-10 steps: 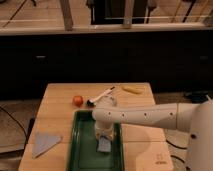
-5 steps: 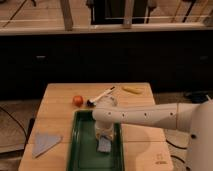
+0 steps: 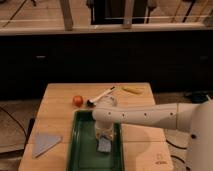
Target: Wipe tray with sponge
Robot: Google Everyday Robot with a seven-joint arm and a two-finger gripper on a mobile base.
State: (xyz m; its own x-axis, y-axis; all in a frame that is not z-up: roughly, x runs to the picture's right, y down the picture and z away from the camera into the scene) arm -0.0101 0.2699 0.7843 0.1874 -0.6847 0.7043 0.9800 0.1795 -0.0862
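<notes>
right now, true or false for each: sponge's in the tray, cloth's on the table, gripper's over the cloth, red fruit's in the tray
The sponge lies inside the tray. True.
The cloth lies on the table, outside the tray. True.
The gripper hangs over the cloth. False: it is over the tray, just above the sponge.
The red fruit sits in the tray. False: it is on the table beyond the tray's far rim.

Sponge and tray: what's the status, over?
Gripper down inside tray, right above sponge. Sponge lying on tray floor. Cloth, brush, red fruit lie outside tray.
</notes>
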